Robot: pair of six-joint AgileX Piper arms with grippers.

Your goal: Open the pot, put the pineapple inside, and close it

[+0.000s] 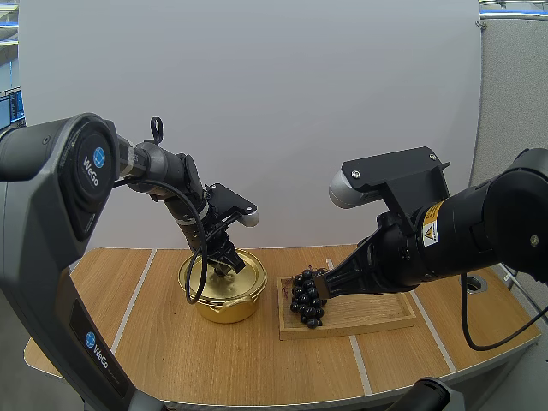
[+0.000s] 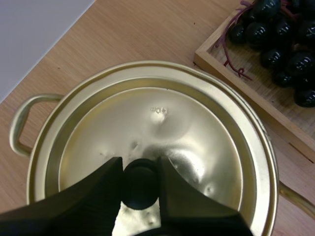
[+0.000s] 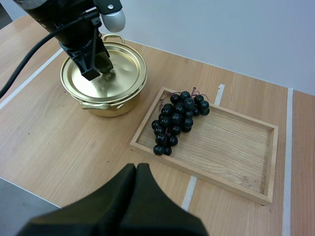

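Left wrist view: left gripper (image 2: 139, 168) pinches the lidded pot's (image 2: 20, 118) knob (image 2: 140, 189) (grapes (image 2: 280, 34) lie in tray (image 2: 246, 87)).

Wooden tray (image 3: 231, 147) flat on the white-striped table (image 3: 59, 142).

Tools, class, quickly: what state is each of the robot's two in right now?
Left tool: shut on the lid knob.
Right tool: shut, holding nothing.
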